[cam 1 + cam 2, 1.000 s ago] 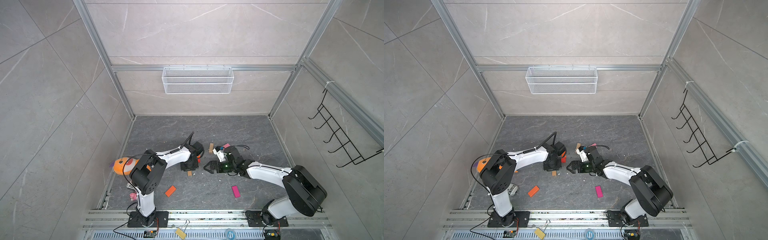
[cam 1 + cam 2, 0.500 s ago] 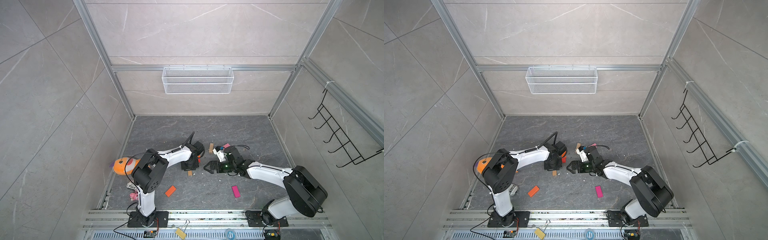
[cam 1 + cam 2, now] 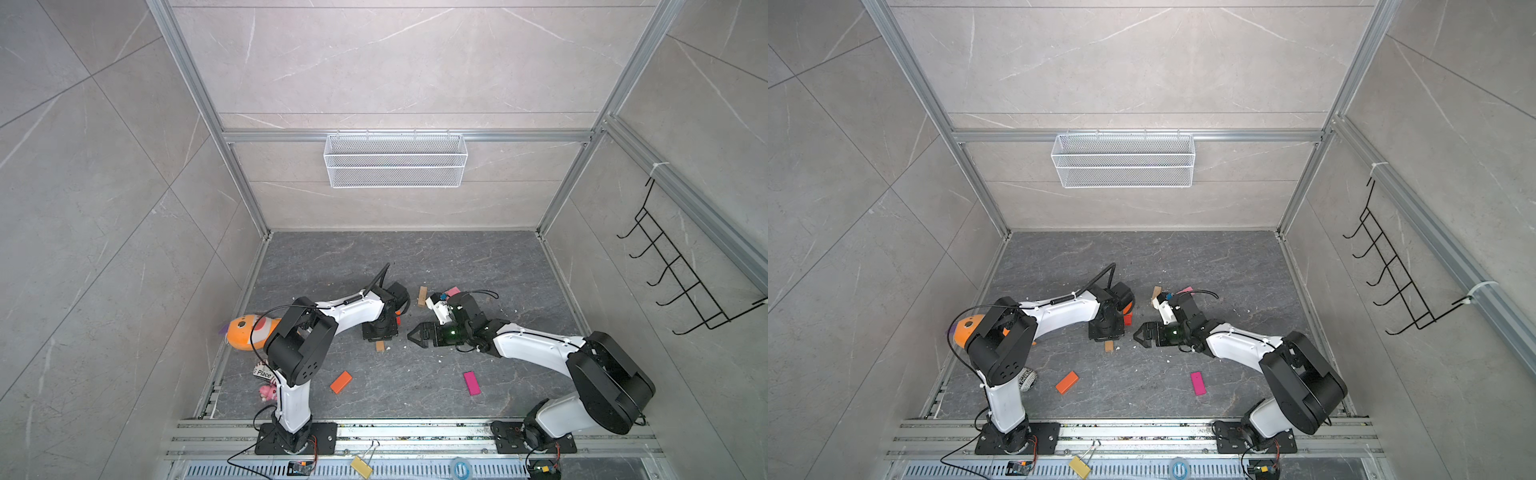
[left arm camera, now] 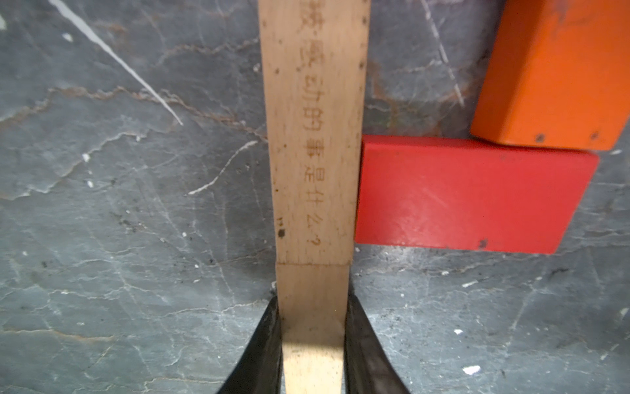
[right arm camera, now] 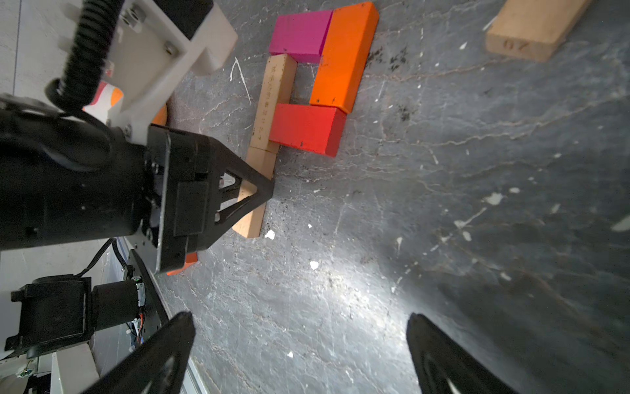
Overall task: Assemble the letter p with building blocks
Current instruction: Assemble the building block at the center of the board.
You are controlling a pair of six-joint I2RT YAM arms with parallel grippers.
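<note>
The letter p (image 5: pixel 344 58) lies flat on the dark floor. Its loop is a magenta block (image 5: pixel 300 32), an orange block (image 4: pixel 559 68) and a red block (image 4: pixel 470 194). The red block touches an inscribed tan block (image 4: pixel 313 136), the upper stem. My left gripper (image 4: pixel 313 300) is shut on a second tan block (image 5: pixel 254 211), which butts end to end against the inscribed one. In both top views this block (image 3: pixel 380 346) pokes out under the left gripper (image 3: pixel 1106 330). My right gripper (image 5: pixel 300 317) hovers open and empty just to its right (image 3: pixel 413 334).
A loose orange block (image 3: pixel 341 382) and a magenta block (image 3: pixel 471 383) lie toward the front. A tan block (image 3: pixel 422 296) and a pink block (image 3: pixel 453 290) sit behind the right wrist. An orange plush fish (image 3: pixel 249 332) rests at the left wall. A wire basket (image 3: pixel 395 160) hangs on the back wall.
</note>
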